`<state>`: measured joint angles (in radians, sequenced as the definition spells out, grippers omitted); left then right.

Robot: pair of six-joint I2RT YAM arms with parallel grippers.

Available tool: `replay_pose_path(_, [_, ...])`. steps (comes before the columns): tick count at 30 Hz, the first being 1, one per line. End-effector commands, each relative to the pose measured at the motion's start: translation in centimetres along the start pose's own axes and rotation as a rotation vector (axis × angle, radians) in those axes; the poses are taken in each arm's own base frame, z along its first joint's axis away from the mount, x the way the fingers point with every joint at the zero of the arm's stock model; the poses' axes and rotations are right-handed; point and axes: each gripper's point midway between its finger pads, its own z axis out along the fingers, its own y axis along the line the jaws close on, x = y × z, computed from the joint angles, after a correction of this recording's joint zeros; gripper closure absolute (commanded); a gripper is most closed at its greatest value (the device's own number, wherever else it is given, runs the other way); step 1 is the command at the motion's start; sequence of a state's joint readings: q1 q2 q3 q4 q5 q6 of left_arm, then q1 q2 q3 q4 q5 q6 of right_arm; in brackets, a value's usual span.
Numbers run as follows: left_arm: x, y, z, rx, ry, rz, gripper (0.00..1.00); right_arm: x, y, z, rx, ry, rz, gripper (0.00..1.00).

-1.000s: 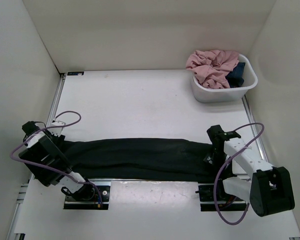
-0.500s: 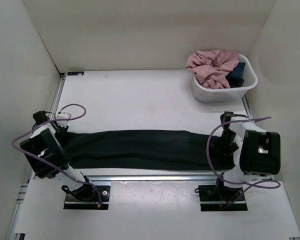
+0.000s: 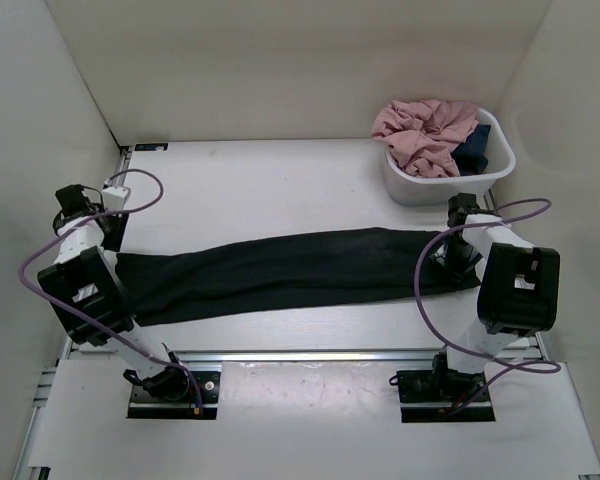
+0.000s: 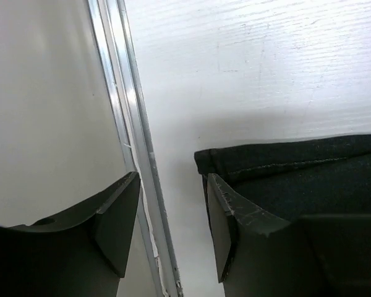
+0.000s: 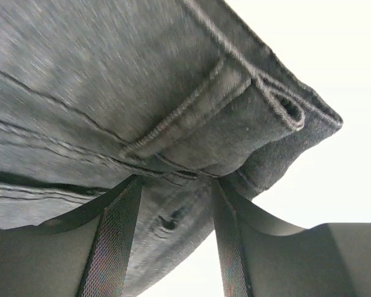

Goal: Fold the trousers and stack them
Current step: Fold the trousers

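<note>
Top external view: the trousers (image 3: 290, 270) lie stretched in one long black band across the table (image 3: 280, 190), on the near side of the white basket (image 3: 430, 190). Their waist end sits just in front of that basket and their leg end well off to its left. A pink garment (image 3: 425, 130) is heaped in the basket, with a dark blue garment (image 3: 475, 145) tucked at its right side.

At the waist end near the basket, the right gripper (image 5: 176, 185) has waistband fabric bunched between its fingers, a belt loop (image 5: 191, 111) just above them. It is clamped on the trousers.

At the end far from the basket, the left gripper (image 4: 172, 185) stands parted and holds nothing. Bare table and the aluminium edge rail (image 4: 133, 124) show in the gap. The hem corner reaches its right finger (image 4: 226, 210), though contact is hard to judge.
</note>
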<state>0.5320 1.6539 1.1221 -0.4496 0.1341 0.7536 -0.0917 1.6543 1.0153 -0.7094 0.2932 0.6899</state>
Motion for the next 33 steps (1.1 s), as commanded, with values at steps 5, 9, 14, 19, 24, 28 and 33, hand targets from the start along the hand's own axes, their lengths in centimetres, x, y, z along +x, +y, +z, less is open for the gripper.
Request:
replay_pose_path(5, [3.4,-4.8,1.9,0.185,0.178,0.014,0.41,1.8,-1.7,0.0,0.001,0.008,-0.028,0.46])
replay_pose_path(9, [4.8,-5.4,2.0,0.193,0.225,0.023,0.42,2.0,-1.9,-0.1,0.007,0.015,-0.040,0.46])
replay_pose_path(14, [5.2,-5.6,1.5,0.184,0.233,0.009,0.42,2.0,-1.9,-0.1,0.007,0.015,-0.040,0.46])
replay_pose_path(19, [3.9,-3.9,0.3,0.091,0.199,-0.022,0.42,2.0,-1.9,-0.1,0.007,0.015,-0.049,0.46])
replay_pose_path(24, [3.1,-2.6,-1.0,0.019,0.162,-0.086,0.39,2.6,-2.4,0.3,0.019,0.030,-0.062,0.46])
replay_pose_path(28, [2.6,-2.3,-3.0,-0.034,0.113,-0.106,0.38,2.8,-2.5,0.5,0.020,0.032,-0.063,0.46])
replay_pose_path(33, [5.6,-3.9,-1.7,-0.005,0.213,-0.109,0.38,3.3,-2.7,0.8,0.026,0.040,-0.065,0.46])
